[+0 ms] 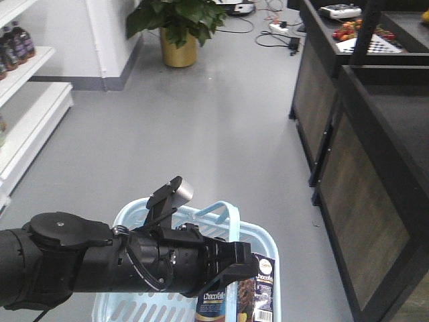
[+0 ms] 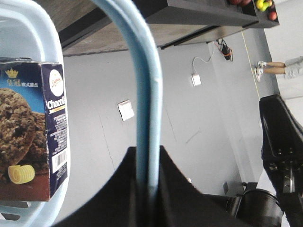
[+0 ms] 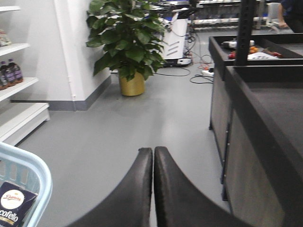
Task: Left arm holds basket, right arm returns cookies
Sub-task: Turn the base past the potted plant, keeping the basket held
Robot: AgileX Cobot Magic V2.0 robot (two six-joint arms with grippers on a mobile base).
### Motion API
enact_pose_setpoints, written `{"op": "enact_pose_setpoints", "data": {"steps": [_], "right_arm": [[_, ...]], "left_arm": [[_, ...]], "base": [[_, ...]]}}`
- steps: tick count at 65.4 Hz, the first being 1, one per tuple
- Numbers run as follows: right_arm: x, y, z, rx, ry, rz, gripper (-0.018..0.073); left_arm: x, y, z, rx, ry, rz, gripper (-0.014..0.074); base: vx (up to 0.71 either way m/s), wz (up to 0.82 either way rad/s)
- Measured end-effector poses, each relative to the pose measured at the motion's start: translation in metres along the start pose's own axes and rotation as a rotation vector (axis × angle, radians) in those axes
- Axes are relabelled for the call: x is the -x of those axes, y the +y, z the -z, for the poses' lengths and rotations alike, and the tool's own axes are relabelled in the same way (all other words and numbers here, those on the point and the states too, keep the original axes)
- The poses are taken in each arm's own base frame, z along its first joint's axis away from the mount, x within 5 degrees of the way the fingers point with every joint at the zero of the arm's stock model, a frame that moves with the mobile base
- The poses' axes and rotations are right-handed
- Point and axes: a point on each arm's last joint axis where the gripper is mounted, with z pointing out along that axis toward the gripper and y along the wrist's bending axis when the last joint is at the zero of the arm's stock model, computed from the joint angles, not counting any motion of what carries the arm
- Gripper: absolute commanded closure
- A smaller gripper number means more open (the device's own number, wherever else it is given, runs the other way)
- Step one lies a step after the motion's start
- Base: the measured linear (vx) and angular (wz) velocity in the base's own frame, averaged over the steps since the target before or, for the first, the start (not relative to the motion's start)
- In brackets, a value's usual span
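Our bulky black left arm [image 1: 80,265] low in front, left claw [image 2: 147,156] clamped on the basket [image 1: 267,238] handle [image 2: 147,85], cookies [image 1: 258,292] box inside the basket by its wall, our right claw [image 3: 153,153] pressed together beside its rim

Left arm [image 1: 67,258] stretched level, left tool [image 1: 233,265] clamped on basket handle [image 2: 144,94]. Right tool [image 3: 153,151] fingers pressed together, empty.

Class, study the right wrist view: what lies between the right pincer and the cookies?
In the right wrist view, bare grey floor and then the rim of the basket lie between the right pincer and the cookies; nothing else.
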Motion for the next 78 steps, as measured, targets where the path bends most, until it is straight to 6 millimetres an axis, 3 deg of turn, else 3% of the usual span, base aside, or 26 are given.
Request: {"op": "enact_pose_setpoints", "data": {"steps": [24,78], "right_arm": [[0.0,0.0,0.0,0.0,0.0,0.0,0.0568],[0.0,0.0,0.0,0.0,0.0,0.0,0.0568]], "left_arm": [[-0.0001,-0.0001,0.0,-0.001,0.001,0.0,0.0603],[0.0,0.0,0.0,0.0,0.0,0.0,0.0603]], "base": [[0.16,-0.17],[0.25,0.07]]}}
